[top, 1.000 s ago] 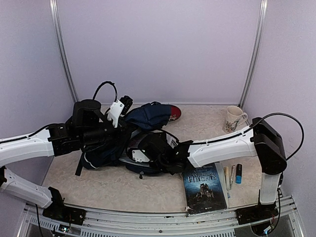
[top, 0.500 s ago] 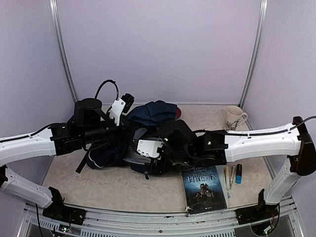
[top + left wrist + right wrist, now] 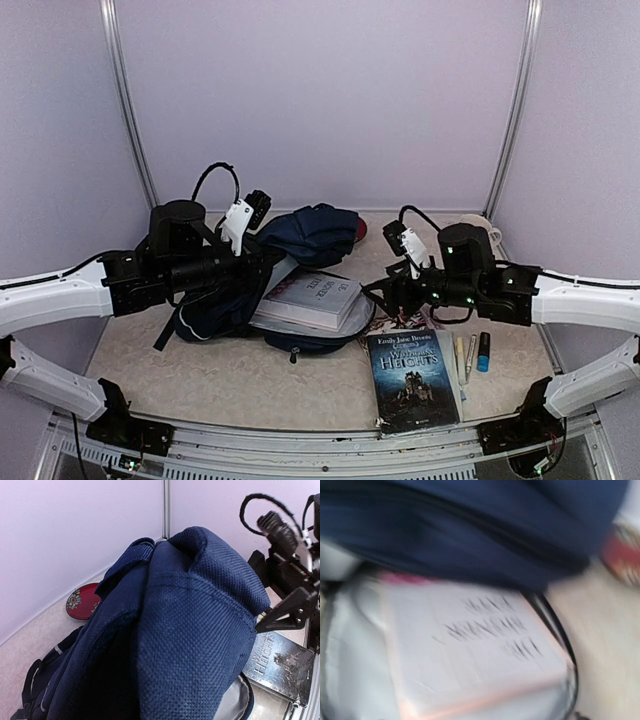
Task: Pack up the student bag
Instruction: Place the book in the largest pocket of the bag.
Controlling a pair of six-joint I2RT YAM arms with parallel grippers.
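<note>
The student bag (image 3: 305,232) is navy and lies open at mid-table, its grey lining showing. My left gripper (image 3: 257,263) holds the bag's upper flap (image 3: 200,610) raised; its fingers are buried in the fabric. A white book (image 3: 310,298) lies inside the open compartment and also shows, blurred, in the right wrist view (image 3: 470,650). My right gripper (image 3: 385,290) hangs just right of the bag's opening, apart from the book, with jaws spread and empty. A dark "Wuthering Heights" book (image 3: 412,378) lies on the table in front of it.
Pens and a blue-capped marker (image 3: 483,357) lie right of the dark book. A mug (image 3: 478,228) stands at the back right, behind my right arm. A red plate (image 3: 359,230) sits behind the bag. Pale walls enclose the table.
My right arm has pulled back out of the bag to the right, leaving the white book inside. My left gripper has kept the flap raised.
</note>
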